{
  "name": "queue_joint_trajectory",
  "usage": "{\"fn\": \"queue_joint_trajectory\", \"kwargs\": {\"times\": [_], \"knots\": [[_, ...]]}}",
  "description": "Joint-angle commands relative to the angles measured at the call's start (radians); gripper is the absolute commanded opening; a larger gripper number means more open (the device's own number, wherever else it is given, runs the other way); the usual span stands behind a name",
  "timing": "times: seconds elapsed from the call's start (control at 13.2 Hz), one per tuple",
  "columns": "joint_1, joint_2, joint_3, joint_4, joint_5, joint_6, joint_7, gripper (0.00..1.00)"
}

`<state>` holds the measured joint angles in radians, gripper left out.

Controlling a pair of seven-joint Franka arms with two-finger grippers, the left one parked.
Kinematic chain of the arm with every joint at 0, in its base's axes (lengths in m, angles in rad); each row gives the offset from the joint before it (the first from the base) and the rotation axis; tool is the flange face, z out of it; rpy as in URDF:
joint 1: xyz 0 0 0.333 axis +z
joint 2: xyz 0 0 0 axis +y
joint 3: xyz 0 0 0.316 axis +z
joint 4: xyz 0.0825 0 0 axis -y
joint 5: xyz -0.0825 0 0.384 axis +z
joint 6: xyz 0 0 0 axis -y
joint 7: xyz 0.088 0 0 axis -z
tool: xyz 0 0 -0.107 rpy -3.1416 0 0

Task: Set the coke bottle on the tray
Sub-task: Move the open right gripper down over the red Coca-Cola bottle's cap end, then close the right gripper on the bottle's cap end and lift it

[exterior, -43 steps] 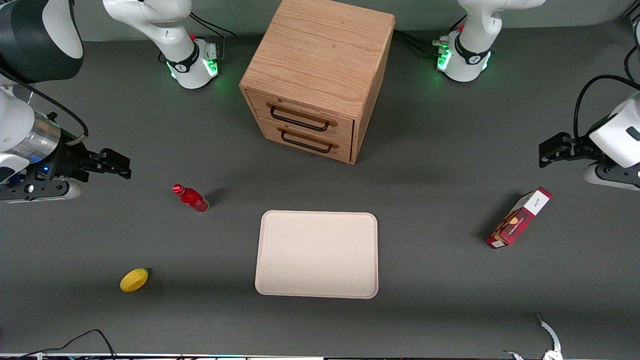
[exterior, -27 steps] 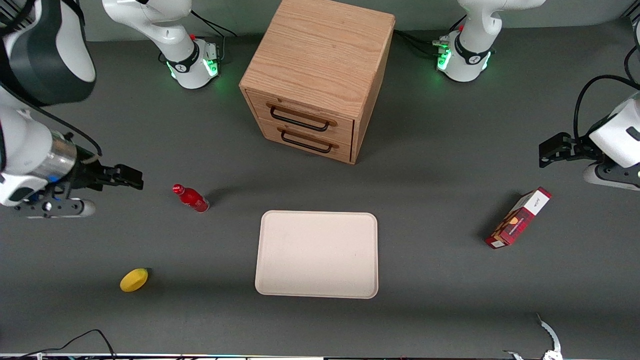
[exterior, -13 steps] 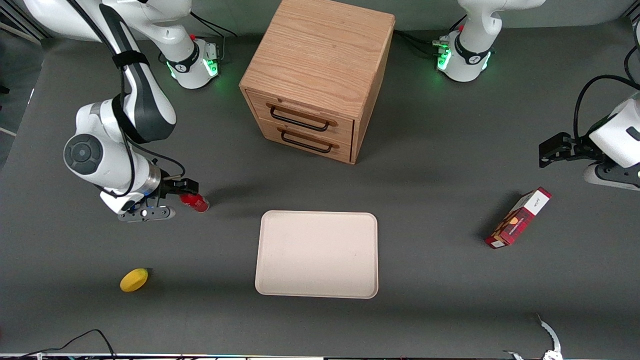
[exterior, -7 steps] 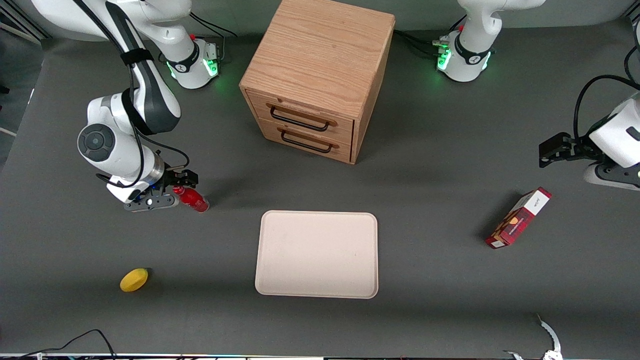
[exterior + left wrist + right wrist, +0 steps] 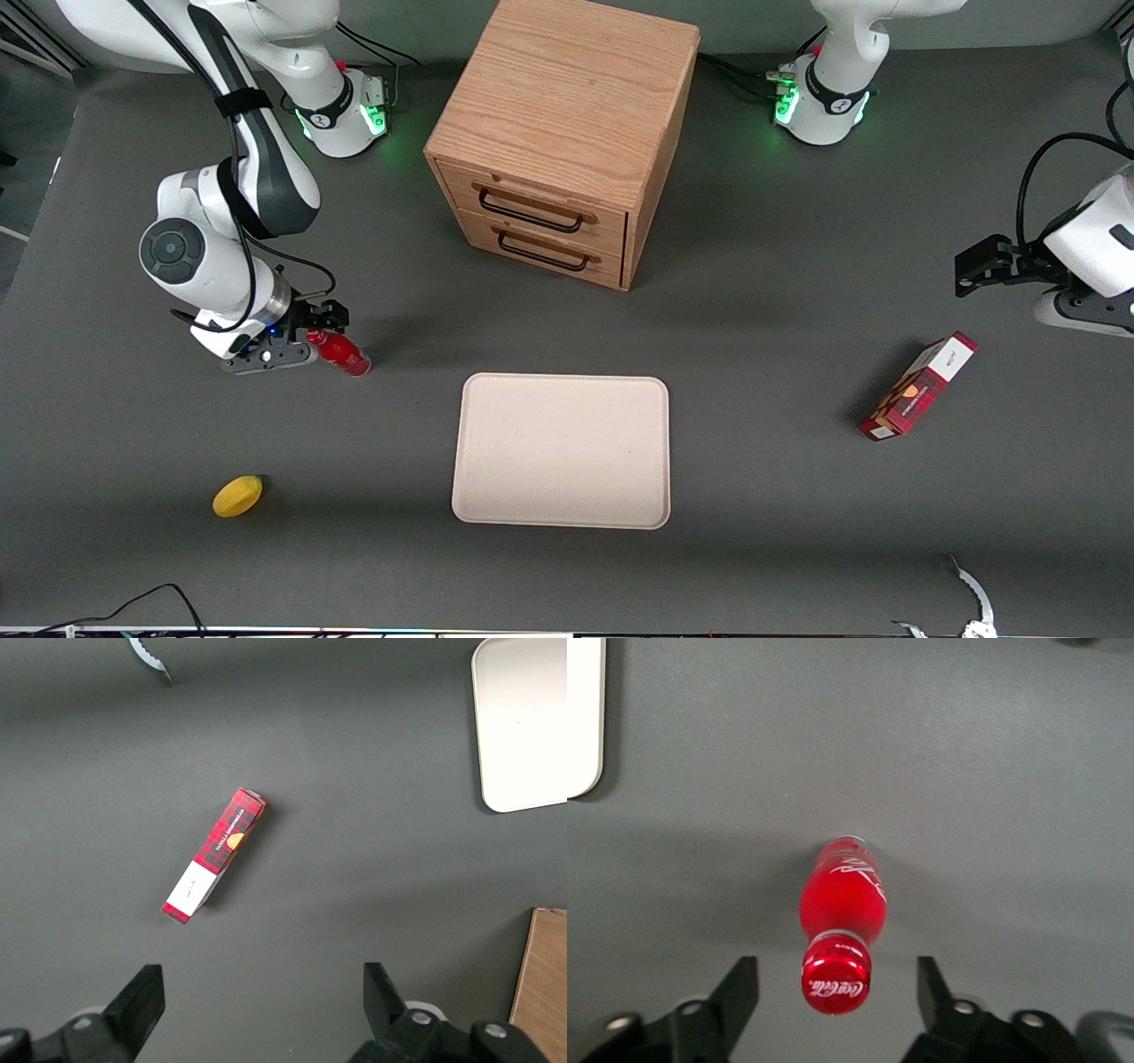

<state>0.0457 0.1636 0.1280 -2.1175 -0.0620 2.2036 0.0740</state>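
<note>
The coke bottle [image 5: 344, 354] is small, glossy red, and stands upright on the grey table toward the working arm's end, beside the cream-white tray [image 5: 562, 450]. My right gripper [image 5: 317, 335] is directly above the bottle's cap, fingers open. In the right wrist view the red cap [image 5: 836, 977] sits between the two black fingers [image 5: 740, 992], with a gap on each side, and the gripper [image 5: 835, 997] touches nothing. The tray's rim also shows in the right wrist view [image 5: 583, 718] and in the left wrist view [image 5: 523, 722].
A wooden two-drawer cabinet [image 5: 562, 133] stands farther from the front camera than the tray. A yellow lemon [image 5: 237, 495] lies nearer the camera than the bottle. A red-and-white carton box [image 5: 919, 386] lies toward the parked arm's end.
My right arm swung in from the table's end toward the bottle and came down over it. In the last half second it barely moved. The bottle has not moved.
</note>
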Motion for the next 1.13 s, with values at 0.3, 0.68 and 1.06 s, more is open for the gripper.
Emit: {"fn": "queue_joint_trajectory", "kwargs": {"times": [0.3,0.68,1.06], "knots": [[-0.02,-0.027,0.004,-0.024,-0.013,0.019,-0.028,0.0],[-0.017,-0.039,0.004,0.074,-0.013,-0.085,-0.028,0.0],[-0.001,-0.003,0.005,0.439,-0.006,-0.43,-0.025,0.0]]}}
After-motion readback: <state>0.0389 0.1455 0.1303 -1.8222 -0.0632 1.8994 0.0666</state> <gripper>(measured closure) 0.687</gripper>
